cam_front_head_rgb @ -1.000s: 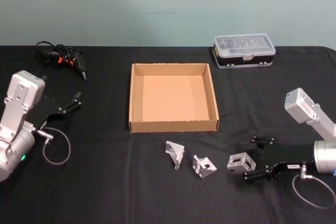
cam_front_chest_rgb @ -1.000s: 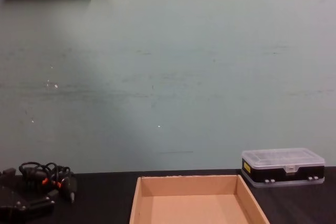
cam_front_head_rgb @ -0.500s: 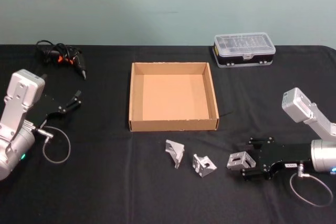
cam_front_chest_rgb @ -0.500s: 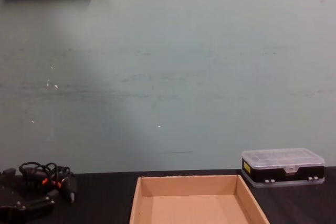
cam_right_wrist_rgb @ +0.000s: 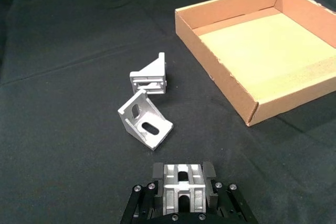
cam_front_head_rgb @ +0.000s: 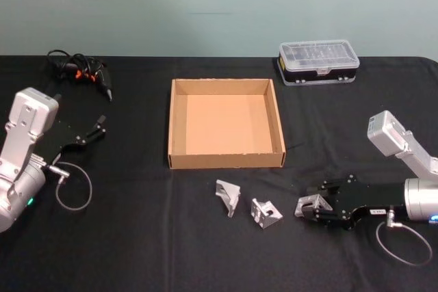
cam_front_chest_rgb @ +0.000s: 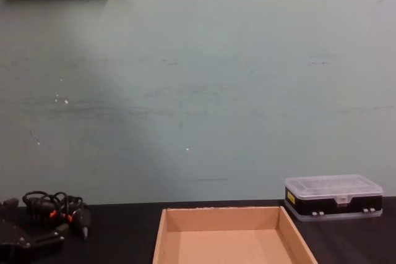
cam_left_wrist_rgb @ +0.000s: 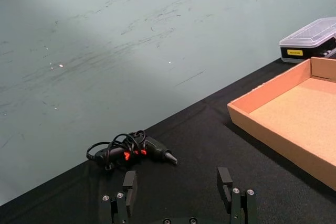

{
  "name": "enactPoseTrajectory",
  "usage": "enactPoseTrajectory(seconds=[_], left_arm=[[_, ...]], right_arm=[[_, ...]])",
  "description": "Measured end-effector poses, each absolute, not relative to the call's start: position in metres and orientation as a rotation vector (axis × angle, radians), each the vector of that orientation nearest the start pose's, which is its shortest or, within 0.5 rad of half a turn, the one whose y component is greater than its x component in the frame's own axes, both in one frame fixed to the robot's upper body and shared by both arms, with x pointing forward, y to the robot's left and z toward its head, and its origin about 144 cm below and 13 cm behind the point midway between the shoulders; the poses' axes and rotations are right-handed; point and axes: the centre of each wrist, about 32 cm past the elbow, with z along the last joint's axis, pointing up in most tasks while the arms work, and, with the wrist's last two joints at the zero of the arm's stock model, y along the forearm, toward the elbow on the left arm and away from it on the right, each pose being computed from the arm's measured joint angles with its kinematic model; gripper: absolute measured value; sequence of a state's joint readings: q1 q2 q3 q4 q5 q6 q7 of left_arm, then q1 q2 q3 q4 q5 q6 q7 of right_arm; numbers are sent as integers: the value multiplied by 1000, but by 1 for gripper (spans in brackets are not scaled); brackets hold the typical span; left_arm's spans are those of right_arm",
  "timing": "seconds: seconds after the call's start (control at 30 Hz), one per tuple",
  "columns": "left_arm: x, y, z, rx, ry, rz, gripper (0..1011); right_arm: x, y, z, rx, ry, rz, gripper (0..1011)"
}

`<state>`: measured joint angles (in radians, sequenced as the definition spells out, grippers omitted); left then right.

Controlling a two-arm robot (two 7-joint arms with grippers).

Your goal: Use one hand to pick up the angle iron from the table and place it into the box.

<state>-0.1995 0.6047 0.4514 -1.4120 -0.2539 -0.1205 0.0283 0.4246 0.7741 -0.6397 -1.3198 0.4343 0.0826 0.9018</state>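
Aluminium angle iron (cam_front_head_rgb: 309,204), on the table (cam_front_head_rgb: 150,244) front-right of the box (cam_front_head_rgb: 226,163), is now clamped by the right gripper (cam_front_head_rgb: 316,207) that slid in, ready to lift; left gripper (cam_front_head_rgb: 94,132) idles splayed, left of the box.

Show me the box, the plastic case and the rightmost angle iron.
box (cam_front_head_rgb: 226,162), head view, front wall.
plastic case (cam_front_head_rgb: 318,55), head view, clear lid.
rightmost angle iron (cam_right_wrist_rgb: 182,187), right wrist view, ribbed face.

No legible text, yellow label (cam_left_wrist_rgb: 294,52) on black plastic case (cam_left_wrist_rgb: 314,34), dark print too small to read, small white tag (cam_front_head_rgb: 377,215) behind right end effector (cam_front_head_rgb: 309,206), possibly lettered, unreadable
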Motion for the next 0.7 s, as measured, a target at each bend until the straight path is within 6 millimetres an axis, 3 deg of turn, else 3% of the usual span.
enactPoseTrajectory(seconds=[0.33, 0.5, 0.7], left_arm=[[489, 310, 1140, 304, -285, 1248, 1000], [489, 310, 1140, 304, -285, 1248, 1000], [489, 310, 1140, 304, -285, 1248, 1000]], right_arm=[[525, -352, 1185, -494, 37, -403, 446], [526, -352, 1201, -443, -7, -449, 446], [540, -347, 1225, -374, -73, -550, 446]])
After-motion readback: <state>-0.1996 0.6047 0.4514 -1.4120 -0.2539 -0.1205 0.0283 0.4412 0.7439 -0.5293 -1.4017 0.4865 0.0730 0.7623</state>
